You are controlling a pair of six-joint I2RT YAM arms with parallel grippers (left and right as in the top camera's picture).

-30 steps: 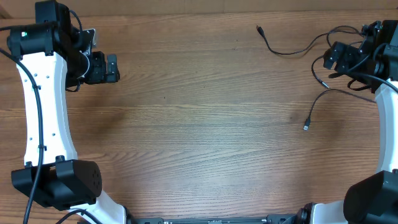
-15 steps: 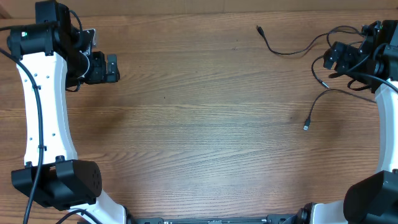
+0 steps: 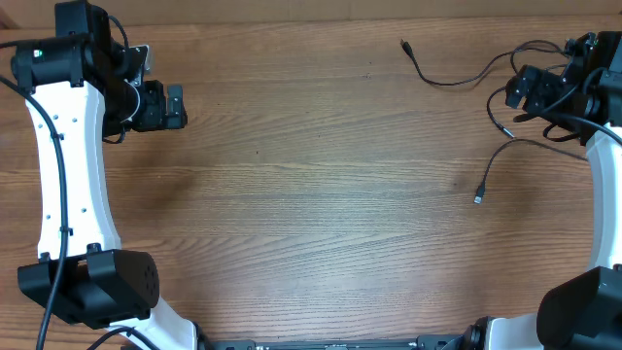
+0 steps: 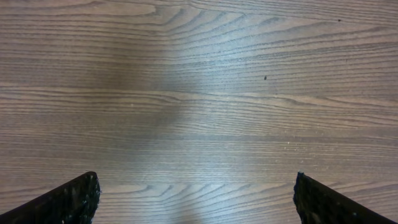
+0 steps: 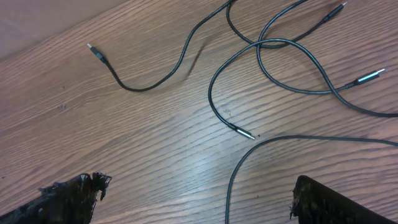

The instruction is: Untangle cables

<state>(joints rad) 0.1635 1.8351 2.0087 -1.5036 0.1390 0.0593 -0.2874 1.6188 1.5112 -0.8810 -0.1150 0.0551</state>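
Observation:
Several thin black cables (image 3: 457,82) lie at the table's far right, crossing and looping over each other (image 5: 267,43). One plug end (image 3: 405,45) points to the upper middle, another (image 3: 479,197) lies lower down. My right gripper (image 3: 520,92) hovers open above the cables; one cable (image 5: 233,180) runs on the table below its fingers, untouched. My left gripper (image 3: 180,107) is open at the far left over bare wood, well away from the cables. In the left wrist view only its two fingertips (image 4: 74,199) and wood show.
Wooden table (image 3: 311,194) all round. The arm bases (image 3: 97,287) stand at the near left and near right corners. Thicker black cables run along the left arm (image 3: 58,156).

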